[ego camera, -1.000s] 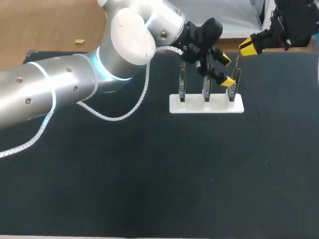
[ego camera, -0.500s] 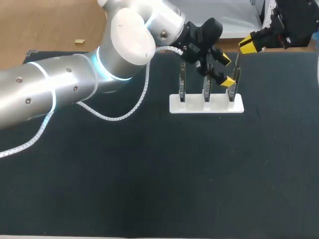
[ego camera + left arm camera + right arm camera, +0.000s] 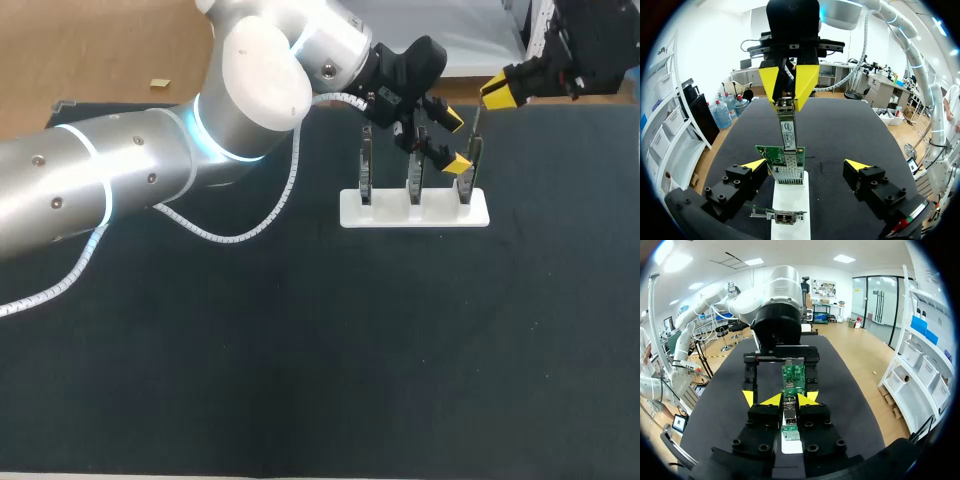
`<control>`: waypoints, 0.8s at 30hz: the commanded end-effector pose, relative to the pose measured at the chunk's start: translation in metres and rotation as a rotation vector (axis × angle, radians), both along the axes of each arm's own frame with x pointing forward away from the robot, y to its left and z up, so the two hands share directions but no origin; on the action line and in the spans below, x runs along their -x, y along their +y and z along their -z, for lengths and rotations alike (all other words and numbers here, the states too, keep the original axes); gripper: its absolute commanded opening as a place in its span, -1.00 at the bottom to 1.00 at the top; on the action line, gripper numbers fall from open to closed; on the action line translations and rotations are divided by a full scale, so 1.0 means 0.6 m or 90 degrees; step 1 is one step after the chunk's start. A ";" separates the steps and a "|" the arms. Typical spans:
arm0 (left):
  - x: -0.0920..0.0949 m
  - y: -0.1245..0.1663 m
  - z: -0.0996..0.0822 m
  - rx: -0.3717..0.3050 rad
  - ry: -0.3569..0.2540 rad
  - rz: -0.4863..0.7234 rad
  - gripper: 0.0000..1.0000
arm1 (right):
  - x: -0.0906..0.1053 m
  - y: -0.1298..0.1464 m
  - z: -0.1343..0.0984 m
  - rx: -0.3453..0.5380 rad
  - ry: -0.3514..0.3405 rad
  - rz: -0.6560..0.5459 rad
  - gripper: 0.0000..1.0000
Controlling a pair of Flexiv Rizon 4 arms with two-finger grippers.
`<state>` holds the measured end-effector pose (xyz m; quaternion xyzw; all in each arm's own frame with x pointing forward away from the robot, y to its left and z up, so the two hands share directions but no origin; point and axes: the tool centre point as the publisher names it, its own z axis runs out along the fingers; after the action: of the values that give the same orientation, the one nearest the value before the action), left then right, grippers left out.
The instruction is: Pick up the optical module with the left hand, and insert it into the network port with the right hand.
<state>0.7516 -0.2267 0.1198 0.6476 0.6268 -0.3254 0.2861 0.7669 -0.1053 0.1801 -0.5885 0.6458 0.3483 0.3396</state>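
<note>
Module point(image 3: 788, 131) sits clamped in right end effector point(image 3: 789, 401); left end effector point(image 3: 806, 163) gapes wide.

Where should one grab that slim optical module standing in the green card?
At the optical module's free upper end, at a slant from above: it stands upright, lower end in the green card; the right gripper grips it there.
</note>
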 end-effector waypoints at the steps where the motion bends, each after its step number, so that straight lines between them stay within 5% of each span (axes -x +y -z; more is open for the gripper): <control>1: -0.004 -0.002 -0.001 -0.004 0.002 0.002 1.00 | 0.000 0.000 0.003 0.001 0.001 0.001 -1.00; 24: -0.004 -0.002 -0.001 -0.004 0.002 0.002 1.00 | -0.003 -0.001 0.007 0.007 0.005 0.003 -1.00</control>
<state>0.7517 -0.2267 0.1198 0.6476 0.6268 -0.3254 0.2861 0.7679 -0.1066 0.1762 -0.5873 0.6506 0.3466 0.3341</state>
